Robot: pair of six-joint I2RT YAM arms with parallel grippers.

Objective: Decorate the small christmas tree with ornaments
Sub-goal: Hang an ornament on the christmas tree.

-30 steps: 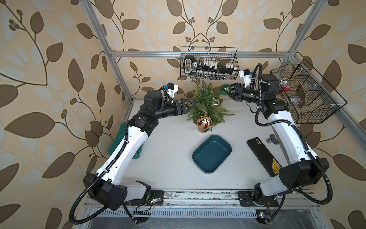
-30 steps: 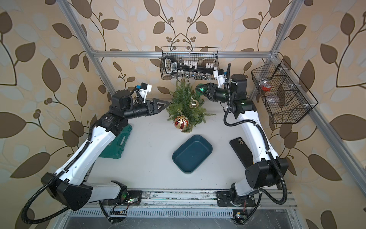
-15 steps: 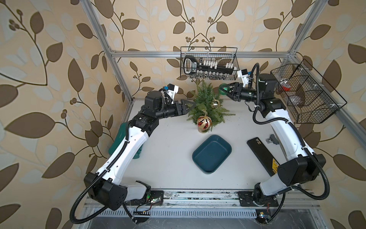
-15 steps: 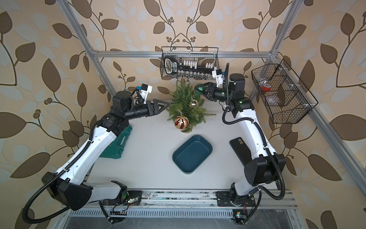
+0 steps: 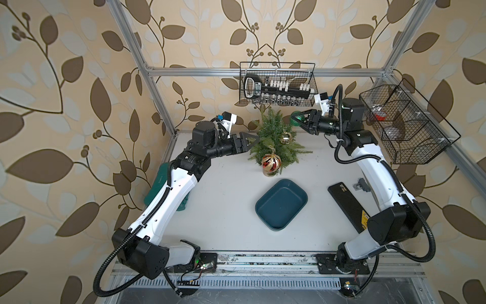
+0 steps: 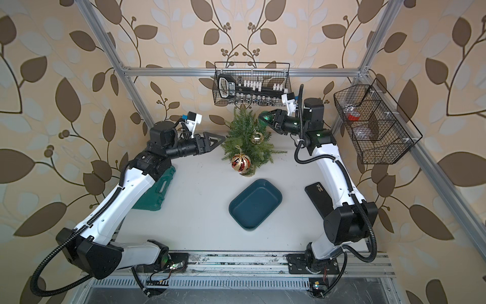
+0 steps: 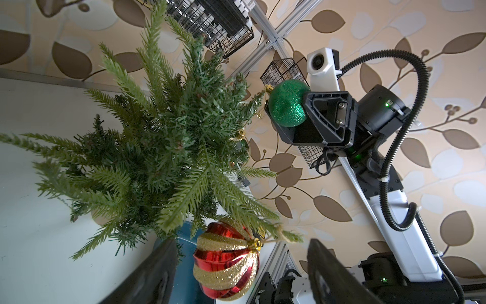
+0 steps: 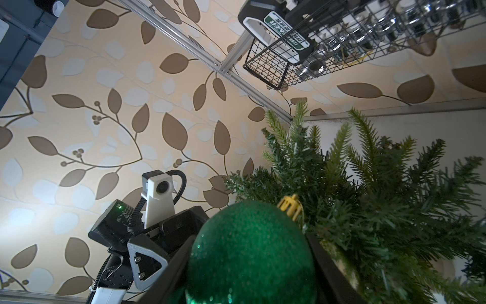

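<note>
1. Leaf-print walls and a metal frame box in the white table [image 5: 223, 210]. A wire basket [image 5: 276, 84] hangs on the back wall just above the tree top, so a high approach by my right arm could knock it.
2. The small christmas tree [image 5: 273, 139] stands upright at the back of the table, between my 2 grippers. It looks light, and a sideways push from either one could tip or slide it.
3. My left gripper [image 5: 253, 138] is spread and empty, with its tips just beside the tree's branches. If it nudges them, it could shake the whole tree.
4. The red-and-gold bauble [image 5: 271, 162] hangs low at the front and the gold bauble [image 5: 285, 137] hangs higher. A jolt could drop either.
5. My right gripper [image 5: 299, 120] pinches the green glitter bauble [image 7: 286, 104] by its body, just beside the upper branches.
6. Its gold cap [image 8: 290, 208] points into the needles, but I cannot make out the loop. If I let go before the loop catches a branch, the bauble would fall.
</note>
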